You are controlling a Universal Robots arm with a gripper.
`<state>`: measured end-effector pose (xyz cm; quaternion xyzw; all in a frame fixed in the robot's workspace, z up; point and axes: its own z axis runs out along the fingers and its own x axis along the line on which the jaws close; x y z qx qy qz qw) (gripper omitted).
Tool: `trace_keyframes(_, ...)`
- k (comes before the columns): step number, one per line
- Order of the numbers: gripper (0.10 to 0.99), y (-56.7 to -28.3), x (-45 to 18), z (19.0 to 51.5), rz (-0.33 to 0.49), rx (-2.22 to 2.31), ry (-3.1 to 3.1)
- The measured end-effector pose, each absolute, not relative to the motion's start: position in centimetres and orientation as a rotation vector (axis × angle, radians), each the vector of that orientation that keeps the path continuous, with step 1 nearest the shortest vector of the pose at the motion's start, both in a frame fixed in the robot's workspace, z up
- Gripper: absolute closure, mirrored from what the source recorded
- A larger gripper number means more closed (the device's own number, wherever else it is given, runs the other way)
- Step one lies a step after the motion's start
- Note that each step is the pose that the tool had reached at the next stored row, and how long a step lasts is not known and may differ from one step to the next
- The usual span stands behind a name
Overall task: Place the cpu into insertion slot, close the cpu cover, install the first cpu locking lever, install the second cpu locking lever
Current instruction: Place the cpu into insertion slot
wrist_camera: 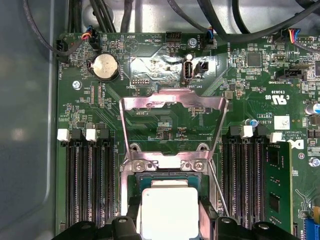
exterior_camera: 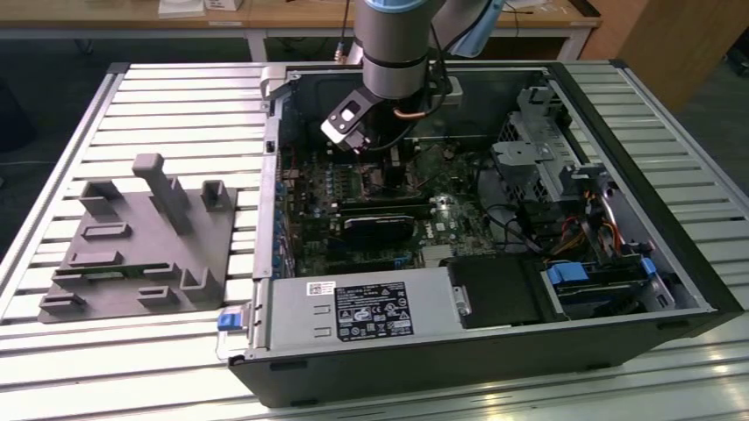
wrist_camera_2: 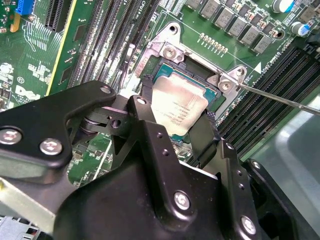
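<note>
1. The claw (wrist_camera_2: 176, 114) is clamped on the cpu (wrist_camera_2: 181, 102), with its fingers on two opposite edges.
2. The cpu lies over the insertion slot (wrist_camera: 167, 180). I judge it light, stiff and fragile underneath, so hold it by the edges only.
3. Beyond, the cpu cover (wrist_camera: 172, 101) stands flipped open.

One cpu (wrist_camera: 169, 210), one insertion slot (wrist_camera: 170, 179) and one cpu cover (wrist_camera: 172, 100) are in view. Near the insertion slot are one green memory stick (wrist_camera: 277, 185) and one round coin battery (wrist_camera: 105, 66). One gripper (wrist_camera: 169, 222) has two jaws.
</note>
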<state>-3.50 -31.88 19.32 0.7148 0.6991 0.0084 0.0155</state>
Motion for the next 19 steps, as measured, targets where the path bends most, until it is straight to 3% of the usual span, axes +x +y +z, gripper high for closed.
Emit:
trace_keyframes(9,0.537,-31.88,-3.5,19.32,0.026,2.23,2.168)
trace_keyframes(10,0.471,-31.88,-3.5,19.32,0.026,2.23,2.168)
trace_keyframes(19,0.471,-31.89,-3.5,19.93,0.026,2.23,2.168)
